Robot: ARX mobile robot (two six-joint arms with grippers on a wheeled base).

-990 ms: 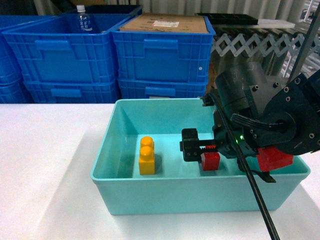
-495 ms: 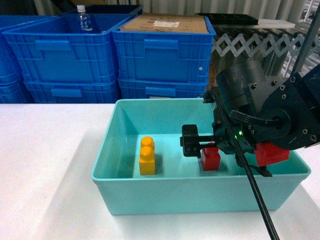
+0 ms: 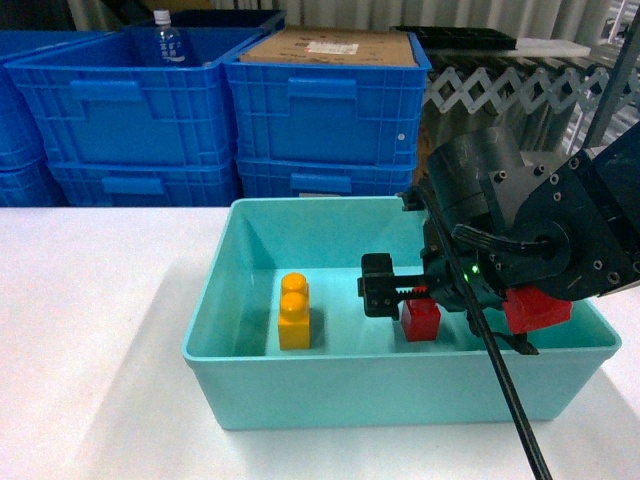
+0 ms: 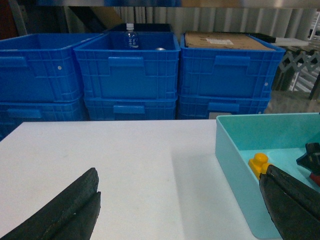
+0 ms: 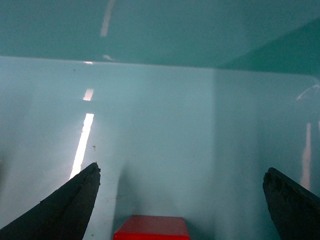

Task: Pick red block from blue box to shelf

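Right end effector (image 3: 392, 292): fingers spread, just above red block (image 3: 421, 319) inside blue box (image 3: 400, 395). Advice: centre over block, lower squarely, then close gently.

We see a small glossy red plastic block (image 3: 421, 319) against the pale turquoise-blue of the shallow plastic box (image 3: 400, 398), whose smooth walls carry white streaks of reflected light. Beside it stands a taller yellow two-stud brick (image 3: 294, 311), a shade more orange at the studs. The right gripper (image 3: 392, 291) is matte black, with a green light and a larger red part on its body. The tabletop (image 3: 90, 330) is plain white. Behind it, the ribbed plastic crates (image 3: 230, 110) are deep royal blue; one holds a brown cardboard sheet (image 3: 330, 46), and a clear bottle (image 3: 169, 41) seems to have a blue label. The left gripper's fingers (image 4: 65, 207) are black too.
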